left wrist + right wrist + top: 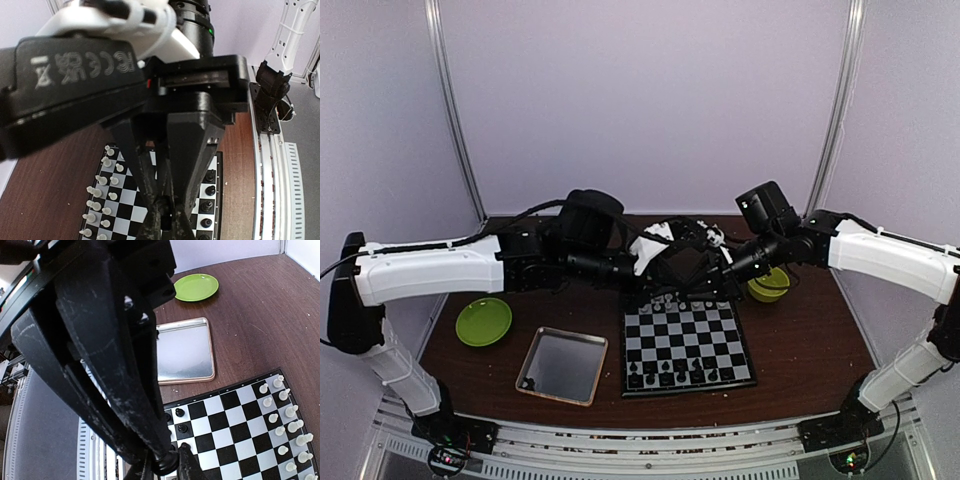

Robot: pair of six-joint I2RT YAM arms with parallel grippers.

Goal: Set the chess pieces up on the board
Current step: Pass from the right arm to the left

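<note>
- Brown wooden table [800, 340], purple walls behind, board [685, 345] flat in the middle
- white pieces [102, 180] lined up along its far edge, black pieces [209, 197] along the near one
- right gripper [167, 467] is pinching a black piece [164, 461] over the board
- left gripper [165, 210] hangs above the board, fingers pressed together

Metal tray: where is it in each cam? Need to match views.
Top external: metal tray lower centre-left, just left of the board.
Left wrist: not in view.
Right wrist: metal tray mid-frame, above the board, below the green plate.
Shared landmark: the board, in all three views.
</note>
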